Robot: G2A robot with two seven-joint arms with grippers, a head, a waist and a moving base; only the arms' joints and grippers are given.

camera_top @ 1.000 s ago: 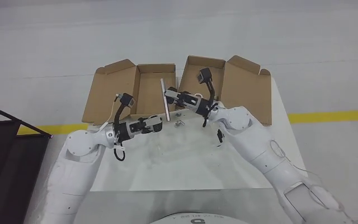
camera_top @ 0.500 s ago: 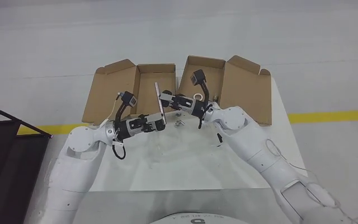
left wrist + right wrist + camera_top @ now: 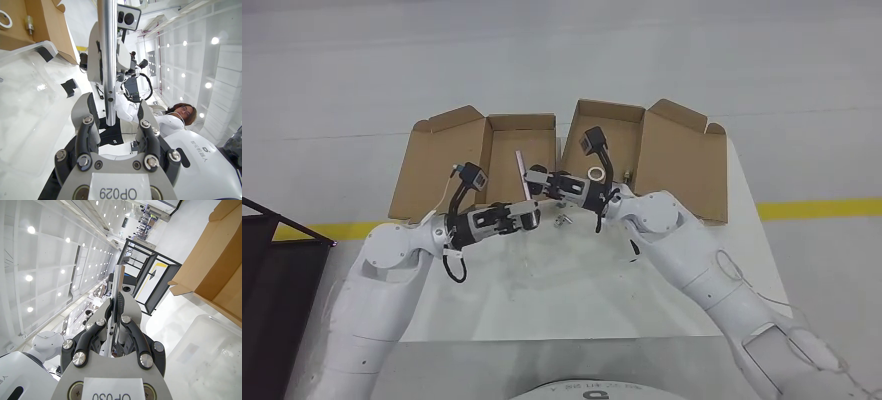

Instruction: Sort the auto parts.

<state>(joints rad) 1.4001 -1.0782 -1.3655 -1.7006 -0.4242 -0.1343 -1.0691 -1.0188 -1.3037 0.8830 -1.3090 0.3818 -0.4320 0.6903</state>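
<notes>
Silver and slim, the metal rod (image 3: 521, 175) is held up off the table (image 3: 572, 290), near the gap between the two open cardboard boxes. The right gripper (image 3: 115, 300) has its jaws closed tight on the rod (image 3: 118, 279) part-way along its length, and the dark ribbed pads (image 3: 119, 306) press against it on both sides. From above, this gripper (image 3: 535, 181) sits over the right part of the left box (image 3: 497, 160).

The left gripper (image 3: 115, 99) faces it with its jaws spread wide. The lower end of the rod (image 3: 109, 56), which has two small holes drilled in it, hangs between the open fingers (image 3: 92, 108); whether it touches either pad cannot be told. In the top view the left gripper (image 3: 529, 214) lies just below the rod's near end.

The right box (image 3: 682, 160) holds a metal ring (image 3: 595, 175) and a small bolt (image 3: 627, 180), lying near each other on its floor. A few small parts (image 3: 562, 217) lie on the table just in front of the boxes. A clear plastic container (image 3: 208, 351) also stands on the table, beside the cardboard.
</notes>
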